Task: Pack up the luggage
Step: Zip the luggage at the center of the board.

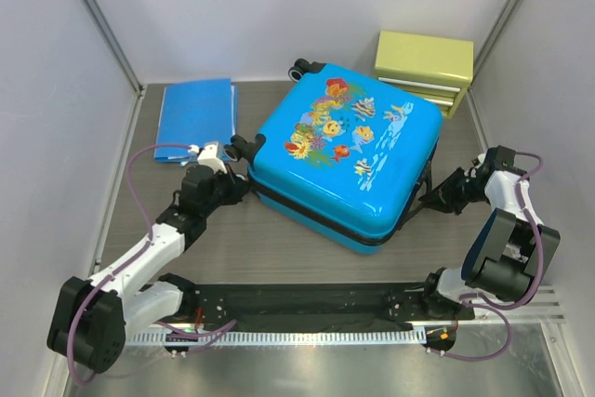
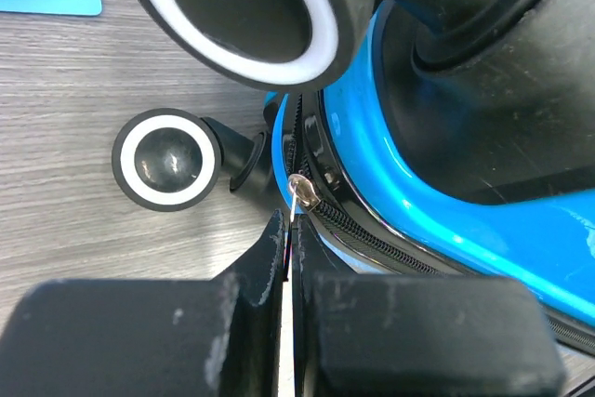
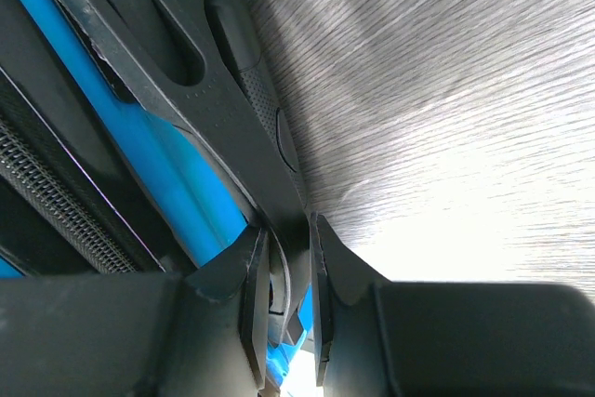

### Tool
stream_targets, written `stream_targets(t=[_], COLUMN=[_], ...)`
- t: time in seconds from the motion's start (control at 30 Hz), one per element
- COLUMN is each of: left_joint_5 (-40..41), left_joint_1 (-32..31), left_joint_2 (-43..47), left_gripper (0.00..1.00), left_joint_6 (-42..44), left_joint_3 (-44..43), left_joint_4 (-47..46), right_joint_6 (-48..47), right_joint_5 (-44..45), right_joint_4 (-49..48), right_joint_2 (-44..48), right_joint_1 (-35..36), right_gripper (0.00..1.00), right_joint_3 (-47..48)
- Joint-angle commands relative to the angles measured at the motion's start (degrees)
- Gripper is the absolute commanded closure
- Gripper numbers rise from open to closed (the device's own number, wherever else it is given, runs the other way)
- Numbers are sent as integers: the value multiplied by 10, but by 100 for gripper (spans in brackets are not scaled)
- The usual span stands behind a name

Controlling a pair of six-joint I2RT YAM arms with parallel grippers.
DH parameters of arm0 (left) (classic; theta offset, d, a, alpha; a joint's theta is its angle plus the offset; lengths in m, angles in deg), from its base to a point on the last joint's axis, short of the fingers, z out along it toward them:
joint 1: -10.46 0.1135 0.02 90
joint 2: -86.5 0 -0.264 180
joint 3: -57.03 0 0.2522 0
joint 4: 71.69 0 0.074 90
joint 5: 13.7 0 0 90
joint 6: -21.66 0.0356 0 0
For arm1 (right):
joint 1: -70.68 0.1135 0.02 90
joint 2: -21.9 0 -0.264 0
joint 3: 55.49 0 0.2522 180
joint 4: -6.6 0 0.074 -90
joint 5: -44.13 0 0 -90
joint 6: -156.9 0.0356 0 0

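The luggage (image 1: 349, 151) is a bright-blue hard-shell suitcase with fish prints, lying closed on the table with its black wheels to the left. My left gripper (image 1: 232, 183) is at its near left corner, next to a wheel (image 2: 167, 158). It is shut on the silver zipper pull (image 2: 299, 194) of the black zipper (image 2: 390, 244). My right gripper (image 1: 437, 194) is at the suitcase's right side, shut on the black handle (image 3: 279, 192). The lining is hidden.
A flat blue folder (image 1: 195, 118) lies at the back left. A yellow-green drawer box (image 1: 423, 67) stands at the back right, behind the suitcase. Grey walls enclose the table on three sides.
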State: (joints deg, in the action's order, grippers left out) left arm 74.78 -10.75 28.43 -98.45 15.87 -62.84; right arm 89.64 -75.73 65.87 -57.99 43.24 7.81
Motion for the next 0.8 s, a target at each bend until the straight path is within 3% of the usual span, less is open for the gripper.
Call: stream_targets(t=[0.0, 0.23, 0.5, 0.6, 0.63, 0.67, 0.7, 0.73, 0.77], left_joint_5=[153, 145, 83, 61, 46, 32, 20, -10, -13], left_joint_1=[47, 95, 108, 123, 142, 151, 161, 174, 178], left_joint_2=[-37, -70, -115, -85, -73, -63, -39, -29, -18], left_gripper=[100, 100, 100, 82, 65, 57, 47, 31, 25], left_joint_6=[2, -4, -9, -5, -7, -9, -12, -14, -15], left_joint_3=[-5, -13, -42, -53, -55, -56, -56, -61, -65], left_joint_4=[-15, -43, -56, -14, 18, 34, 48, 88, 111], right_joint_6=[0, -7, -11, -10, -9, -9, -8, -6, -5], right_joint_5=[104, 114, 115, 111, 110, 111, 110, 109, 108], right_joint_4=[-64, -63, -57, -46, -43, -39, -36, -35, -28], right_joint_2=[17, 22, 13, 13, 14, 14, 14, 13, 13], right_joint_1=[-22, -22, -22, -22, -22, -22, -22, -21, -22], right_gripper=[99, 99, 99, 99, 99, 99, 92, 85, 78], right_joint_3=[16, 8, 23, 34, 37, 42, 46, 49, 58])
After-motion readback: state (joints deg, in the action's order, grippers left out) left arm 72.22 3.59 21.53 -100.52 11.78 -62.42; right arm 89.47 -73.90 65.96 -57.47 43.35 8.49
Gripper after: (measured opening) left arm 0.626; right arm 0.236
